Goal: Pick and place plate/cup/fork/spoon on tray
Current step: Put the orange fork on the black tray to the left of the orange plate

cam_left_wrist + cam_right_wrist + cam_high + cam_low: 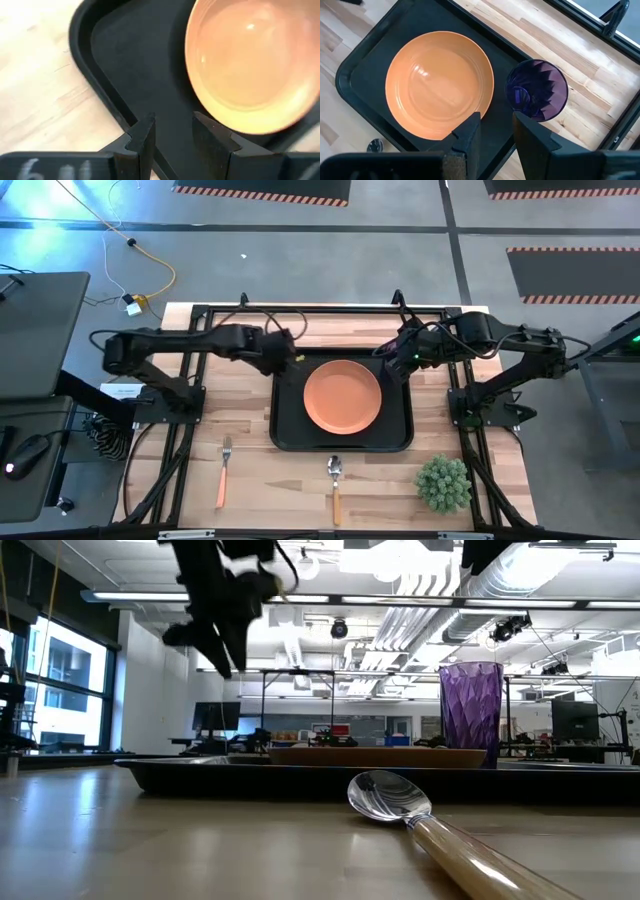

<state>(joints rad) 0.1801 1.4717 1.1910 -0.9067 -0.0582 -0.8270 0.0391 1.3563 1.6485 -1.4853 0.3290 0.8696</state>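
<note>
Light wood bench [250,490]. Black tray [288,430] sits mid-bench toward the far side. Fork [224,470] lies on bare wood near the front left, spoon [336,485] front centre just off the tray's edge, small green plant [443,483] front right.

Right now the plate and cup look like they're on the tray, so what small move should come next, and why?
Probably swing the left pincer, empty and open above the tray's far left corner, toward the fork. The plate and cup already sit in the tray, while the fork and spoon lie on the wood in front; the fork is on the left arm's side.
</note>
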